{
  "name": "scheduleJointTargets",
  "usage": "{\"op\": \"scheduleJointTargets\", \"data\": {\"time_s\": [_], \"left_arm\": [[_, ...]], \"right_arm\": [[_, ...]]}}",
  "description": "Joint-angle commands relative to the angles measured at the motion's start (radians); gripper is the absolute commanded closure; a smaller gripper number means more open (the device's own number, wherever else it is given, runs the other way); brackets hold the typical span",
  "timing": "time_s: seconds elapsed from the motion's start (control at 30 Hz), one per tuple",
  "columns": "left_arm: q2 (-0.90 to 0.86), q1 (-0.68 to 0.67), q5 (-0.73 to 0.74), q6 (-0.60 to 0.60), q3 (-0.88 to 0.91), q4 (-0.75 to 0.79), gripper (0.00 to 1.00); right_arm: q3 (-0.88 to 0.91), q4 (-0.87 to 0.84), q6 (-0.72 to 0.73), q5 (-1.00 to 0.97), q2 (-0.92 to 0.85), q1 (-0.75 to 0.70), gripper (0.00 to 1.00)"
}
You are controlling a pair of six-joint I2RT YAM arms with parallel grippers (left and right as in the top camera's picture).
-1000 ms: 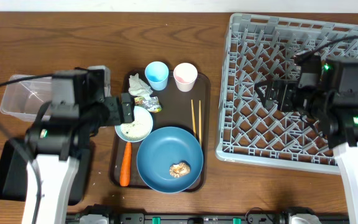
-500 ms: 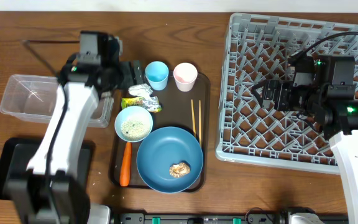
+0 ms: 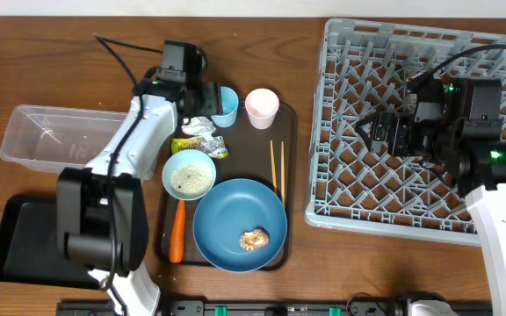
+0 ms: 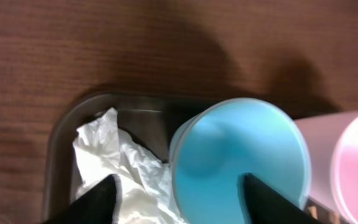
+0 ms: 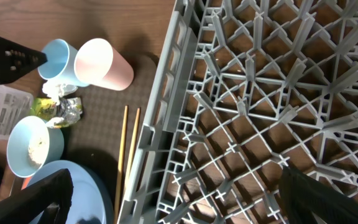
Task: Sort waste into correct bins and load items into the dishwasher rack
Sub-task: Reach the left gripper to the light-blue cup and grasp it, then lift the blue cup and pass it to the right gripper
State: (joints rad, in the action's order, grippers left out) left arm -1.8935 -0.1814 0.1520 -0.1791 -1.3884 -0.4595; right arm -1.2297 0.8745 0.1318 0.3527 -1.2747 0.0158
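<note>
My left gripper (image 3: 206, 105) (image 4: 182, 200) is open and empty, low over the back left corner of the serving tray. One finger is by the crumpled white paper (image 3: 198, 127) (image 4: 124, 163), the other over the small blue cup (image 3: 226, 105) (image 4: 241, 155). The pink cup (image 3: 261, 107) (image 5: 104, 62) stands beside it. The yellow-green wrapper (image 3: 202, 146), the light blue bowl (image 3: 189, 174) with rice, the carrot (image 3: 177, 231), the chopsticks (image 3: 277, 167) and the blue plate (image 3: 235, 215) with the brown lump (image 3: 254, 238) lie on the tray. My right gripper (image 3: 372, 132) (image 5: 182, 199) is open and empty above the grey rack (image 3: 420, 53) (image 5: 260, 93).
The dark brown serving tray (image 3: 288, 118) holds the dishes at the centre. The clear tub (image 3: 51, 136) sits at the left and the flat black tray (image 3: 16, 237) at the front left. My left arm stretches across between the tub and the serving tray.
My left gripper swung from beside the bowl to the tray's back left corner, next to the blue cup. The right arm shifted only slightly over the rack.
</note>
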Motion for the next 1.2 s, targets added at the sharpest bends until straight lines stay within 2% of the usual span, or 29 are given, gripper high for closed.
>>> {"op": "scheduleJointTargets", "data": {"time_s": [0.0,0.17,0.3,0.37,0.67,0.83,0.93,1.07,1.17], "left_arm": [[-0.038,0.000,-0.067,0.010,-0.019,0.006,0.48],[-0.085,0.001,-0.067,0.008,-0.019,0.014,0.62],[-0.077,0.000,-0.034,0.002,-0.019,0.013,0.87],[-0.054,0.000,-0.018,0.001,-0.019,0.007,0.93],[0.199,0.000,0.131,0.002,-0.019,-0.129,0.94],[0.335,0.000,0.346,0.046,-0.019,-0.238,0.94],[0.388,0.000,0.516,0.068,-0.019,-0.264,0.94],[0.438,0.000,0.779,0.109,-0.019,-0.260,0.94],[0.458,0.000,0.950,0.116,-0.019,-0.234,0.94]], "right_arm": [[-0.019,0.001,-0.013,0.011,-0.004,-0.021,0.01],[-0.019,0.002,-0.013,0.011,-0.004,-0.021,0.01],[-0.019,0.002,-0.013,0.011,-0.004,-0.021,0.01],[-0.019,0.002,-0.013,0.011,-0.004,-0.021,0.01],[-0.019,-0.011,-0.013,0.011,-0.004,-0.021,0.01],[-0.019,-0.053,-0.014,0.064,-0.002,-0.021,0.01],[-0.019,-0.089,-0.063,0.205,0.008,-0.021,0.06],[-0.019,-0.161,-0.212,0.597,0.035,-0.021,0.13],[-0.019,-0.253,-0.226,0.855,0.047,-0.020,0.20]]}}
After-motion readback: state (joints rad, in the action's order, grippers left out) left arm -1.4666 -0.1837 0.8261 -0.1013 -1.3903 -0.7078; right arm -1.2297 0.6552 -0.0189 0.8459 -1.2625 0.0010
